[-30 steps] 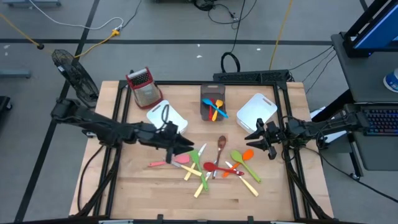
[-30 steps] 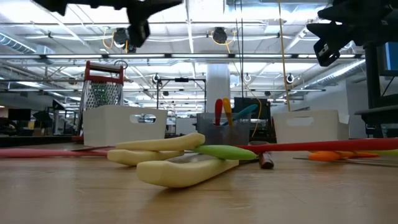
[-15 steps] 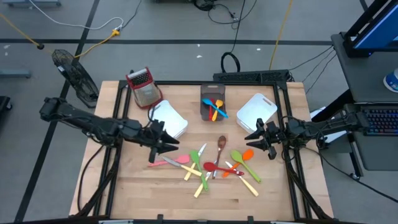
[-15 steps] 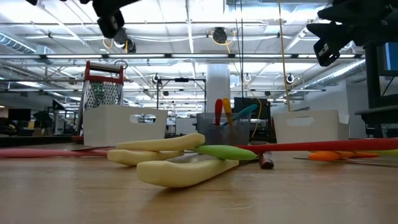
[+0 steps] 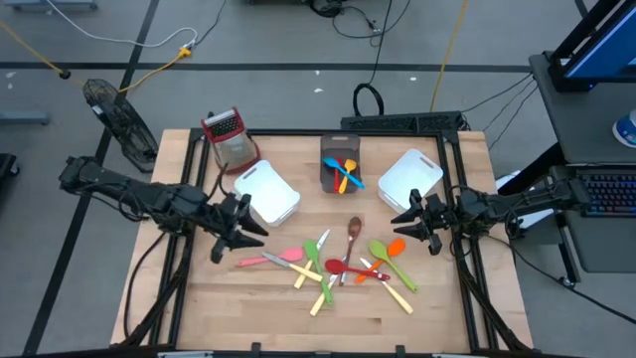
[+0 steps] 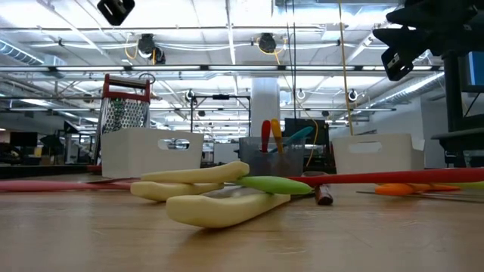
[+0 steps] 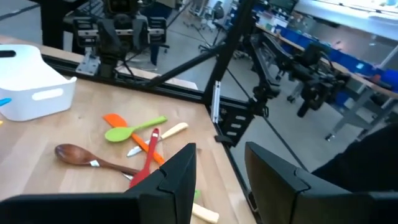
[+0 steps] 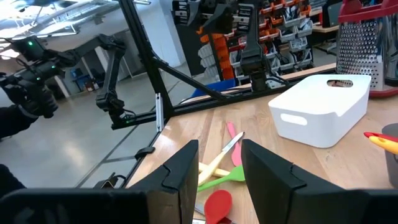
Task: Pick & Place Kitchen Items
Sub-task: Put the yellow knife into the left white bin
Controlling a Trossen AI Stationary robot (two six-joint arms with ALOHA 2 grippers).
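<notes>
Hovering with jaws parted and empty, the left gripper (image 5: pixel 228 245) hangs just beside the pink spatula (image 5: pixel 274 258), whose long axis points toward it; the right gripper (image 5: pixel 415 221), likewise parted and empty, waits beyond the scattered utensils.

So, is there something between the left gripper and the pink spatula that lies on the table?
Nothing visible stands in the way. The left gripper hangs with fingers parted, empty, above the table, beside the pink spatula. Only bare wood lies between them; the white bin sits farther back.
</notes>
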